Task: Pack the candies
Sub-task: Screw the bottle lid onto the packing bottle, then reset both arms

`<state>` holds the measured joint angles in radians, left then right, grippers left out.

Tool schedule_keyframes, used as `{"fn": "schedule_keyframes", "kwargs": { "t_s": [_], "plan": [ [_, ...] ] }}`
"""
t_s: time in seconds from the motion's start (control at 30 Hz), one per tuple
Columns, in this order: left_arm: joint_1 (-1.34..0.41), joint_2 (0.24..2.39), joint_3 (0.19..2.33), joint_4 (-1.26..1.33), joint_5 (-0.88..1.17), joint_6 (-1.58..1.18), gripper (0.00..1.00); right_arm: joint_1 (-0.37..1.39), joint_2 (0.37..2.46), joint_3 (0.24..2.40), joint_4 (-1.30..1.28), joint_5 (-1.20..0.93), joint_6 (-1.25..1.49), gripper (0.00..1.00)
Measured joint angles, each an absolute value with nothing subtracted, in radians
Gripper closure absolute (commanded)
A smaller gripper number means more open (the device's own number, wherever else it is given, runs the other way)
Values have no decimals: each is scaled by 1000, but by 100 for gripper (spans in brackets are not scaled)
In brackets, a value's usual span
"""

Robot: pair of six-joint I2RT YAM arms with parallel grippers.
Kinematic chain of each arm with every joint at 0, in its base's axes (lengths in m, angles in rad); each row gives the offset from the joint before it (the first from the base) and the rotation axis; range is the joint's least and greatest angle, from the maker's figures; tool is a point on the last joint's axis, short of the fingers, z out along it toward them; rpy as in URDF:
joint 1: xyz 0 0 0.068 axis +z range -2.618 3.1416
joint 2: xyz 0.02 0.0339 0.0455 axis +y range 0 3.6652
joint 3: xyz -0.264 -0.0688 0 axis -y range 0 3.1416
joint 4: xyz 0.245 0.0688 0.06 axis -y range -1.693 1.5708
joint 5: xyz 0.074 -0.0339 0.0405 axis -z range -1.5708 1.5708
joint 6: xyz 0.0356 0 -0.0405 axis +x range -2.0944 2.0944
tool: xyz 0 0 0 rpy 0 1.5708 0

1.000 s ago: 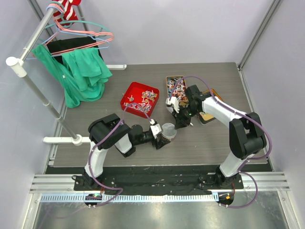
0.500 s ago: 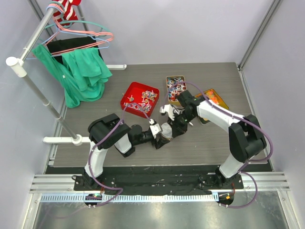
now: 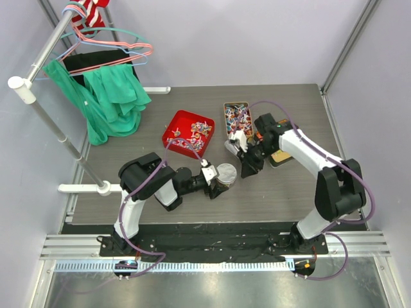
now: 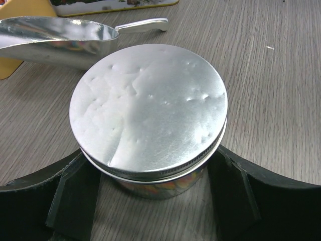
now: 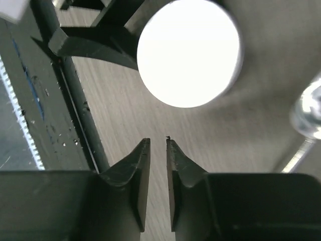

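The candies [image 3: 194,133], small shiny pink, white and blue wrapped sweets, lie in a red tray [image 3: 173,123] behind the arms. In front of it stands a glass jar [image 3: 226,173] with a silver lid [image 4: 148,113] resting on top. Colourful sweets show through its glass [image 4: 165,187]. My left gripper [image 3: 217,182] holds the jar from the near-left, its fingers [image 4: 75,198] on either side of the body. My right gripper [image 3: 247,169] hovers just right of the jar. In its wrist view the right gripper [image 5: 158,143] stands slightly open and holds nothing, and the lid [image 5: 188,50] lies beyond the tips.
A metal scoop [image 3: 232,145] lies just behind the jar. A rectangular tin of red and blue sweets [image 3: 237,117] sits behind it, and an orange tin [image 3: 283,154] lies under the right arm. Green cloth and hangers [image 3: 112,96] hang on a rack at the far left.
The jar already had its lid on a second ago. My right gripper came in over it, pressed on the silver lid, loosened and drew back to the right. The left arm stayed still.
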<state>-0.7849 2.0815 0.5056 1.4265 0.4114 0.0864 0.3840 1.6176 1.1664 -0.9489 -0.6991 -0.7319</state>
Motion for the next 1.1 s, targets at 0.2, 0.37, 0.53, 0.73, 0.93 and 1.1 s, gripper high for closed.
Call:
{"fn": "schedule_keyframes", "kwargs": {
  "t_s": [0.2,0.37,0.53,0.73,0.93,1.1],
  "plan": [
    [-785,2077,491,1435,411,93,47,334,1511,1214,-939,-700,-724,44],
    [-785,2061,463,1441,411,105,0,311,1457,1211,-906,-701,-705,17],
    [-785,2038,434,1439,402,114,0,303,1440,1192,-863,-699,-684,0],
    [-785,1979,366,1428,404,167,0,299,1405,1160,-828,-691,-667,0],
    [-786,1848,221,1410,412,297,0,299,1372,1143,-788,-673,-643,0],
    [-786,1709,129,1343,411,393,0,299,1367,1131,-757,-656,-625,0]
  ]
}}
